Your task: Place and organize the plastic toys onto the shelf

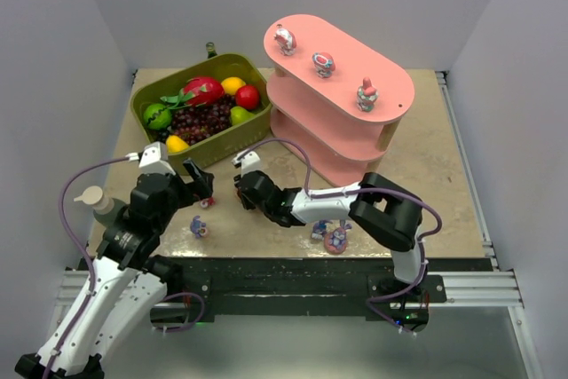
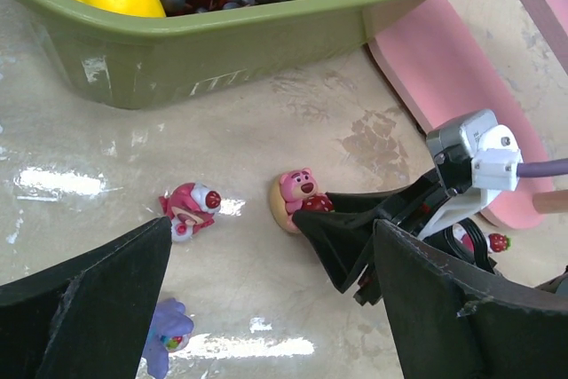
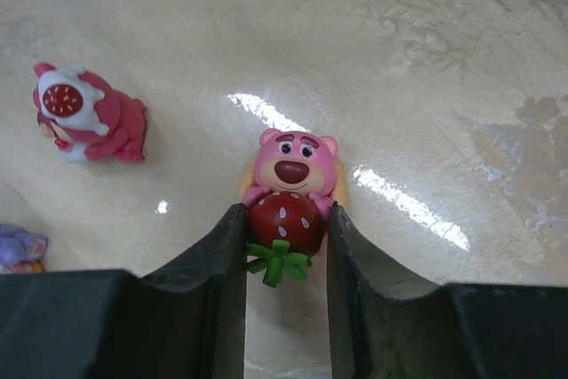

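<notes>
my right gripper (image 3: 284, 219) is squeezed tight on the pink bear (image 3: 291, 161), on both sides of its strawberry. the bear sits on the table (image 3: 399, 59), near the green basket (image 1: 213, 150). my left gripper (image 2: 271, 246) is wide open, holding nothing. three toys (image 1: 323, 63) stand on top of the shelf (image 1: 390, 77).

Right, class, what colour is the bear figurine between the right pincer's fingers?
The bear figurine is pink, best seen in the right wrist view.
</notes>
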Tool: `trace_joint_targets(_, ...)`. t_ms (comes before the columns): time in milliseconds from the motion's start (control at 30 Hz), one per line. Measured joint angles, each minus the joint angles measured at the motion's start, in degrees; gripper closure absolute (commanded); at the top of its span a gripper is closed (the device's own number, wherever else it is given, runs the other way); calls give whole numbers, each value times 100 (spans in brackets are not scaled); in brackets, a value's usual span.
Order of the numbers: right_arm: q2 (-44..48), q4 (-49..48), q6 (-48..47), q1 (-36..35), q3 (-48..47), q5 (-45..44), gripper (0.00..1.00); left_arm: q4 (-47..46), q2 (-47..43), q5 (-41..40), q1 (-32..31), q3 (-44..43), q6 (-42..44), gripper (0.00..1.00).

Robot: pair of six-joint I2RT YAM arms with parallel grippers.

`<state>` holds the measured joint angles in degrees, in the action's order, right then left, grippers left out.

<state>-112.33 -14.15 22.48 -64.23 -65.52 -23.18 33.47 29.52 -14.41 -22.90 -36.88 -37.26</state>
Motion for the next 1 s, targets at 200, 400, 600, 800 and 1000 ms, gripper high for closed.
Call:
trace_joint_targets(200,310,251,50,-92,184,-341,100,-2,-240,11,0,4,33,1)
trace_joint_targets(400,1355,815,98,-103,457,-516,100,-4,-323,13,0,4,39,0)
trace_joint_targets(600,2640,1462,210,-103,481,-737,100,-15,-321,50,0,4,42,1)
trace_joint_targets(800,3578,2315,254,-103,472,-1283,100,-48,-317,79,0,7,42,0)
trace_joint_targets(1000,3895,3556,710,-48,251,-2277,100,-98,-297,105,0,13,42,0)
